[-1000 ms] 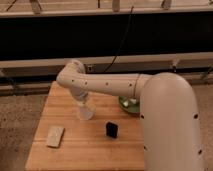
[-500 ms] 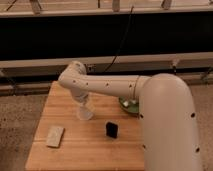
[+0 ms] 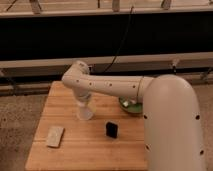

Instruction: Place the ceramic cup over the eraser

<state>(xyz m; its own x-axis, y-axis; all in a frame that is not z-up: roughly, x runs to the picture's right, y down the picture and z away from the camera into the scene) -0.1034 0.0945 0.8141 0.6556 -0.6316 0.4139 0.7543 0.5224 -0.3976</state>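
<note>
The white ceramic cup (image 3: 85, 111) stands on the wooden table (image 3: 75, 155), left of centre. My gripper (image 3: 83, 102) hangs straight down from the arm's white elbow and sits right on top of the cup, hiding its upper part. The black eraser (image 3: 112, 130) stands on the table to the right of the cup and a little nearer the front, apart from it. The arm reaches in from the right, passing above the table's back half.
A green bowl (image 3: 131, 106) sits at the table's right side, partly hidden behind the robot's white body (image 3: 172, 130). A pale grey-beige flat block (image 3: 55, 136) lies at the front left. A dark wall with rails runs behind the table.
Almost nothing differs: the arm's elbow has shifted very slightly, and the cup and eraser stay where they were.
</note>
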